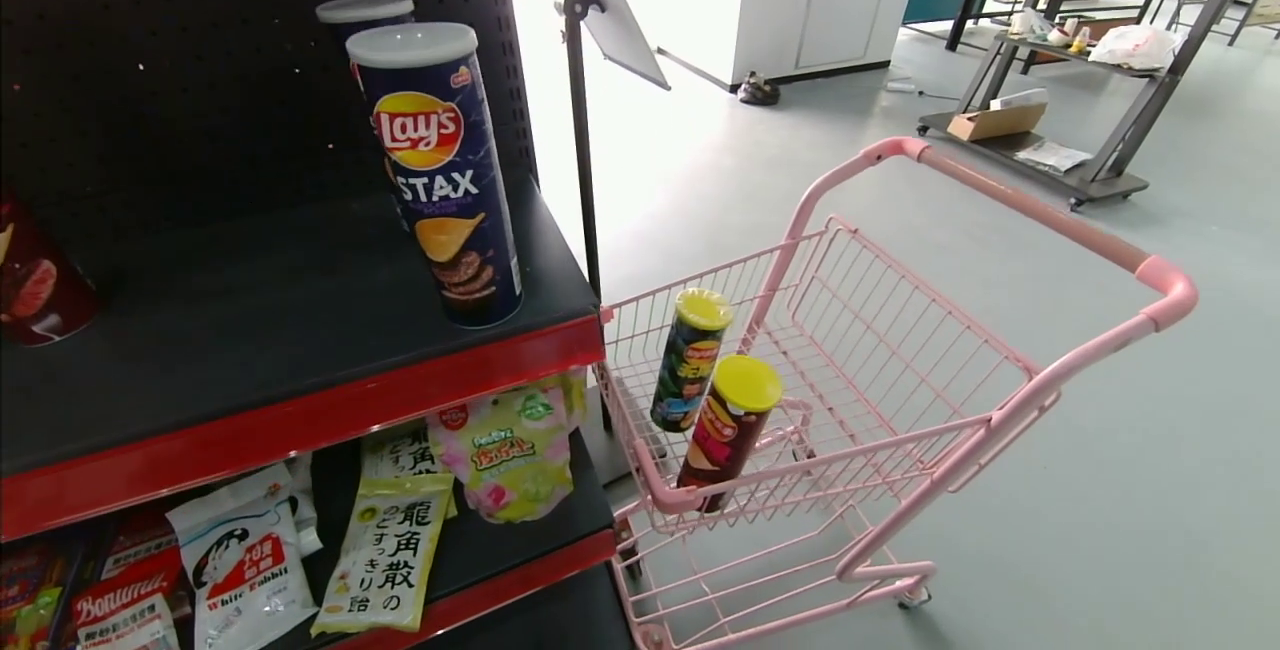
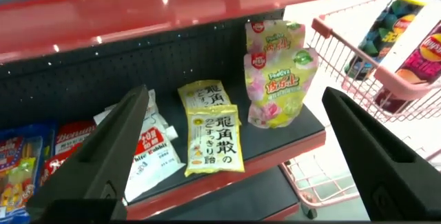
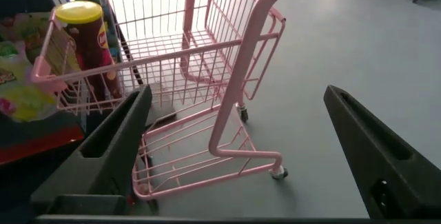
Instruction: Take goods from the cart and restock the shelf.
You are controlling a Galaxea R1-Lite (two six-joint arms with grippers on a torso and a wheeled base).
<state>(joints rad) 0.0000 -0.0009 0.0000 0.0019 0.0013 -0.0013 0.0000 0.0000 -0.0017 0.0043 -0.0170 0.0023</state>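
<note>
Chip cans stand in the pink shopping cart. A maroon can and a dark green can, both upright with yellow lids, are close together in the basket corner nearest the shelf.

The left gripper has its jaws spread wide and holds nothing. Between them lie two overlapping yellow sachets on the lower shelf board, with pink-and-green snack bags propped against the pegboard. Beyond one finger are the cart's rim and both cans. Beyond the other finger are a white candy bag and red packets.

The right gripper is also wide open and empty. The cart's wire basket and lower rack lie between its jaws. The maroon can is off past one finger, behind the basket's wire wall and pink rim bar.

On the upper shelf board a dark blue can with a white lid stands near the red front edge. A second white-lidded can is behind it, and a dark red can is well apart.
</note>
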